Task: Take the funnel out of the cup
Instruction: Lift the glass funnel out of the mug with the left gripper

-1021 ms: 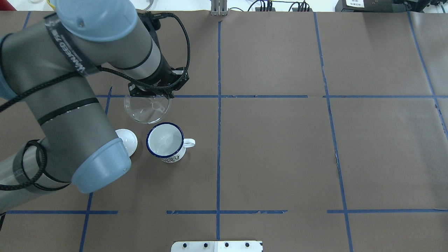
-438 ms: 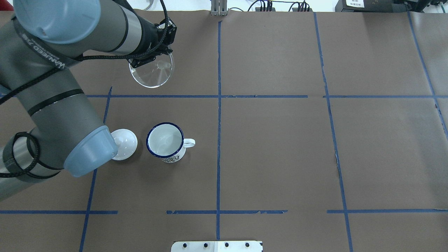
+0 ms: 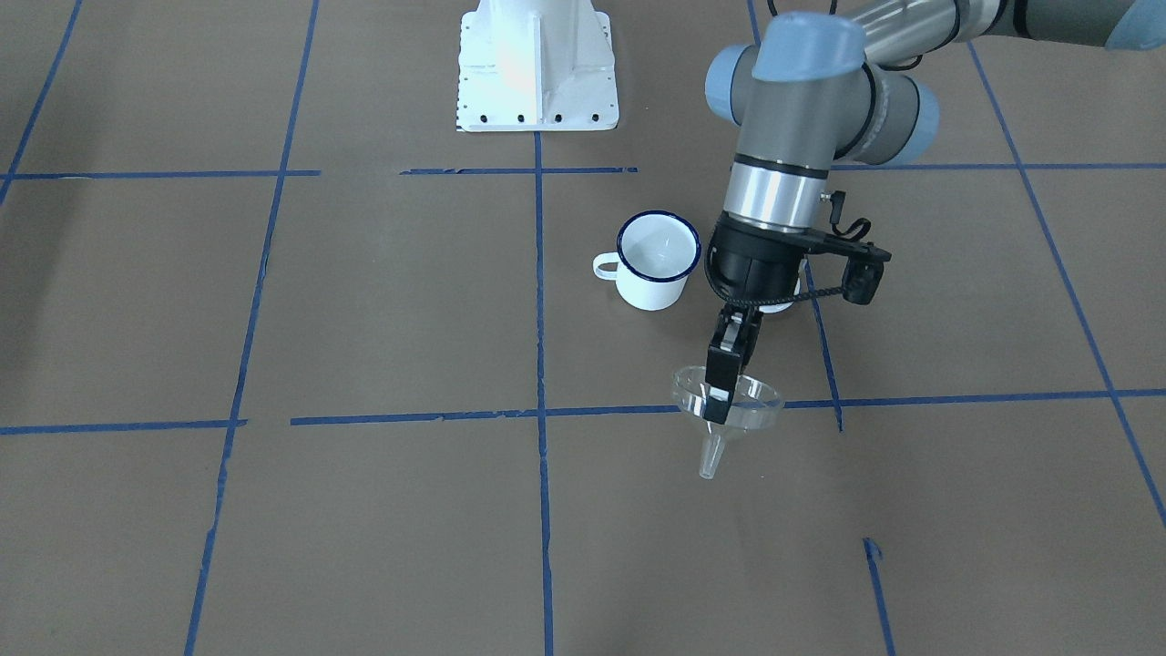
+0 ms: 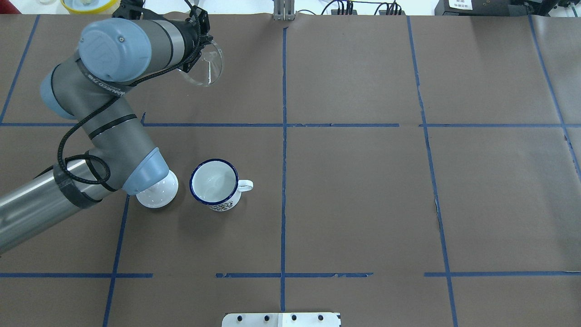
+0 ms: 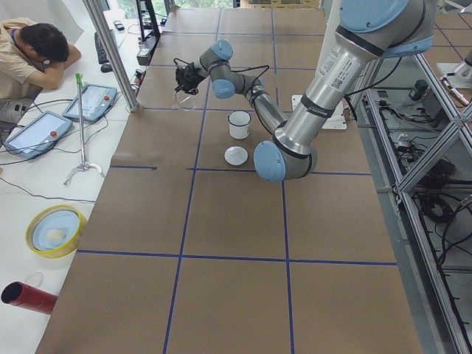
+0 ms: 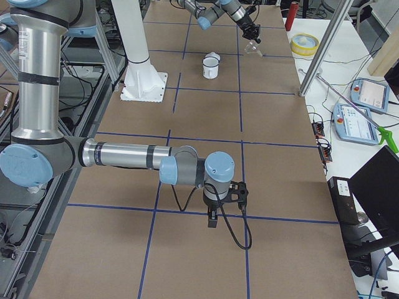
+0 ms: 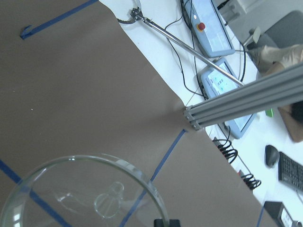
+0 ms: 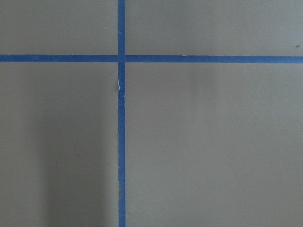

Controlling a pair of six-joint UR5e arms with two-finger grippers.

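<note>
The clear funnel (image 4: 206, 63) hangs tilted in the air near the table's far left edge, well away from the cup. My left gripper (image 4: 196, 47) is shut on its rim. In the front view the gripper (image 3: 721, 408) pinches the funnel (image 3: 747, 405) with the spout down, above the table. The left wrist view shows the funnel's bowl (image 7: 90, 198) from above. The white cup (image 4: 214, 181) with a dark blue rim stands upright and empty, handle to the right; it also shows in the front view (image 3: 658, 260). My right gripper (image 6: 212, 219) hangs low over the table; I cannot tell its state.
A round white lid (image 4: 159, 193) lies just left of the cup, partly under my left arm's elbow. A yellow bowl (image 4: 86, 4) sits beyond the far edge. The white robot base (image 3: 537, 64) is at the table's near edge. A metal post (image 5: 110, 51) and an operator (image 5: 33, 51) are off the table.
My left gripper has carried the funnel away from the cup toward the table's far edge, and the funnel is now more tilted. The cup and lid have not moved.
</note>
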